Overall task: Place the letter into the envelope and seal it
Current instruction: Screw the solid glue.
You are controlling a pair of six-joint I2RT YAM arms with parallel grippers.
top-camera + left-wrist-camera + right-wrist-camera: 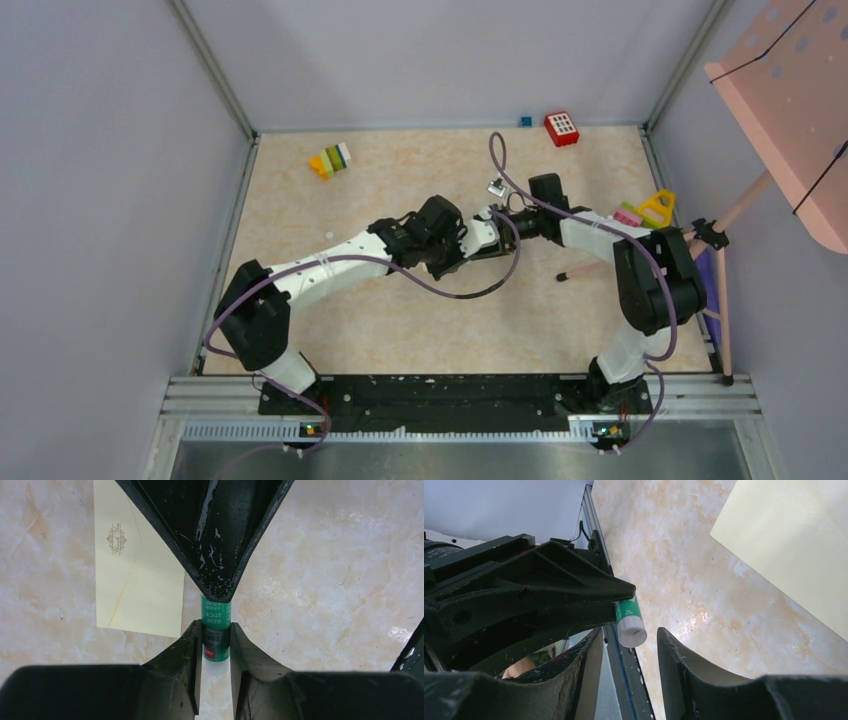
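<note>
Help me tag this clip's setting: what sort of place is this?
Probably a lab robot cell: grey walls box in a marble-look tabletop, left arm and right arm bolted at its edge, toy blocks scattered.

The left arm (pixel 320 268) and right arm (pixel 597 236) show white links and black joints; purple cables (pixel 470 292) trail along them. The right hand is black, flecked with pale scuffs.

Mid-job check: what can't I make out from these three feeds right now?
- Letter: in no view; whether it sits inside the envelope cannot be told.
- Envelope: top external, out of sight, apparently under the arms; left wrist, top cut by the frame, upper corner behind the right claw.
- Glue stick: left wrist, far end covered by the right claw.
</note>
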